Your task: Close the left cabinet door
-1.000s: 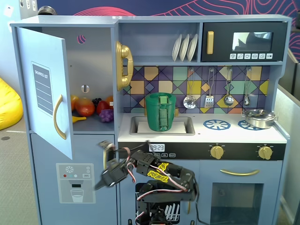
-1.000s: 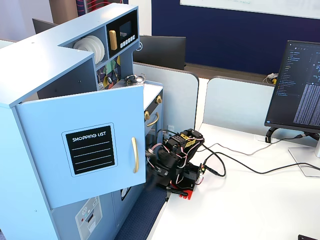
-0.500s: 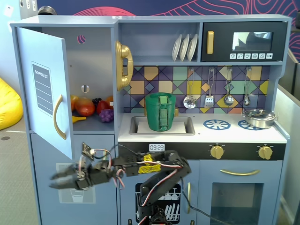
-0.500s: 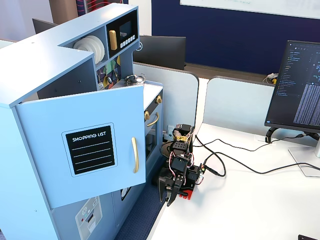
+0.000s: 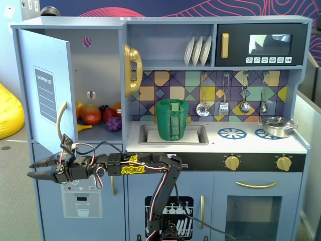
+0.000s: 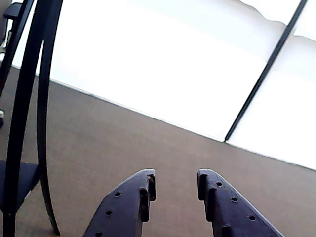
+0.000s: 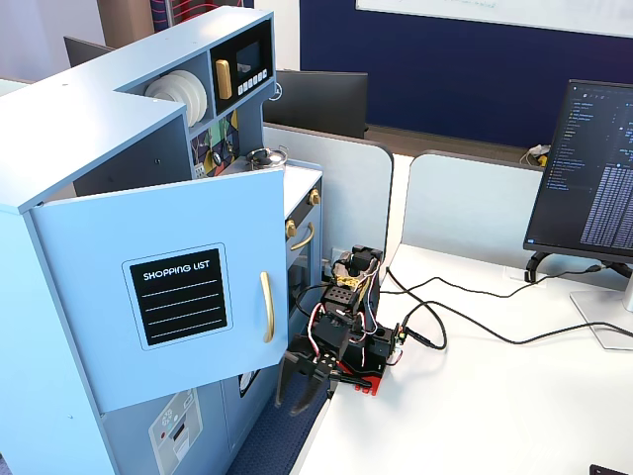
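The left cabinet door (image 5: 47, 95), light blue with a black "SHOPPING LIST" board and a curved gold handle (image 5: 61, 120), stands swung open; it also shows in the other fixed view (image 7: 168, 297). My gripper (image 5: 30, 170) is open and empty. It is stretched out to the left, just below the door's lower edge and in front of the lower door with the water-dispenser graphic (image 5: 83, 201). It also shows in a fixed view (image 7: 302, 396) below the door's handle side. The wrist view shows my gripper (image 6: 175, 185) with its jaws apart, holding nothing, over brown floor.
Toy fruit (image 5: 98, 115) lies inside the open cabinet. A gold phone (image 5: 132, 70) hangs beside it and a green basket (image 5: 173, 119) sits in the sink. A monitor (image 7: 593, 168) and cables stand on the white desk (image 7: 475, 396). Dark chair legs (image 6: 29, 98) show in the wrist view.
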